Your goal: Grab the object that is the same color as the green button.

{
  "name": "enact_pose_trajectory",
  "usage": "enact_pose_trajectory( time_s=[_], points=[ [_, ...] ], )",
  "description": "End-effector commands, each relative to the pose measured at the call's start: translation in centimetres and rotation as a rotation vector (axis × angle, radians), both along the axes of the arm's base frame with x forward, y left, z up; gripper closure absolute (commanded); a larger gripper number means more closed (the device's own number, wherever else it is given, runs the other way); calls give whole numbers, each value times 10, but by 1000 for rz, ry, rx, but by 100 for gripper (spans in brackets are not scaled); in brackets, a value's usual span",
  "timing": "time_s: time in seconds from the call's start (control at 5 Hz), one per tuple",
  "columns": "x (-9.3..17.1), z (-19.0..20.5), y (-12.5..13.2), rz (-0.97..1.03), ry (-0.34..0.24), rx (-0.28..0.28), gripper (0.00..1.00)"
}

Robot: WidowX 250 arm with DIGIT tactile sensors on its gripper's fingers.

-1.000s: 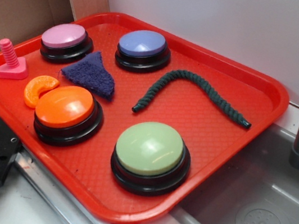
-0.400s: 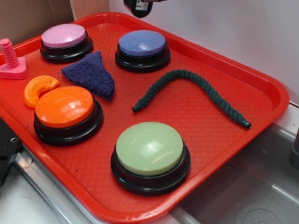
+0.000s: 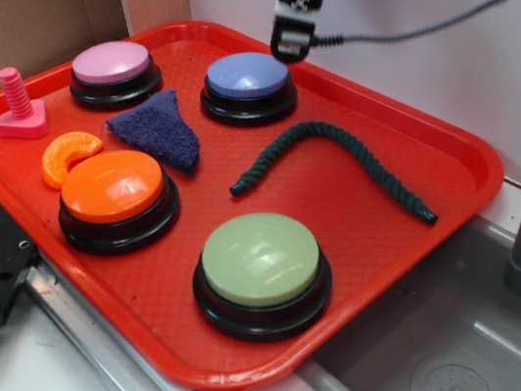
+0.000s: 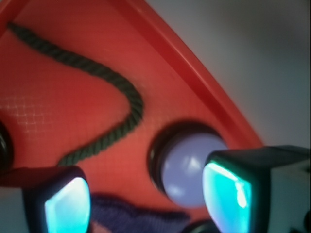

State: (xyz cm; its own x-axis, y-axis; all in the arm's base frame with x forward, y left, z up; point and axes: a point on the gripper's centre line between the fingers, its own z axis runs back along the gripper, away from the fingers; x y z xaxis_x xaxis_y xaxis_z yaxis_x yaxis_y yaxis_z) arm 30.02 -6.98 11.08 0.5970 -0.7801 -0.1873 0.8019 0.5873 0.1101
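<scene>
Below pincer (image 4: 148,199), jaws apart and empty: rope (image 3: 338,163) ungrasped beyond blue button (image 3: 249,77). We judge approach, descent, grasp remaining.

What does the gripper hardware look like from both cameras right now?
In the exterior view, the gripper is a black-and-white block with grey, yellow and red cables trailing off. In the wrist view, its two dark, boxy fingers have glossy, glowing cyan inner pads.

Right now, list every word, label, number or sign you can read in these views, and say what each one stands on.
None can be read. The four buttons, green, orange, pink and blue, have plain domes. The red tray, the rope and the gripper show no lettering; the wrist view is blurred.
</scene>
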Motion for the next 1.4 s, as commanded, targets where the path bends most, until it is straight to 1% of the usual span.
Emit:
enact_pose_trajectory(
  time_s=[0.0,0.2,0.4,0.6,0.8,1.0,1.2],
  points=[
    [-15,0,-30,-450,-121,-146,0],
    [-6,-17,-39,-514,-42,-134,0],
    [6,-41,-47,-481,54,-125,0],
    [13,-58,-54,-446,99,-140,0],
    [14,-73,-55,-396,130,-182,0],
    [5,-84,-52,-373,133,-181,0],
    [-2,-99,-51,-359,156,-178,100]
  ],
)
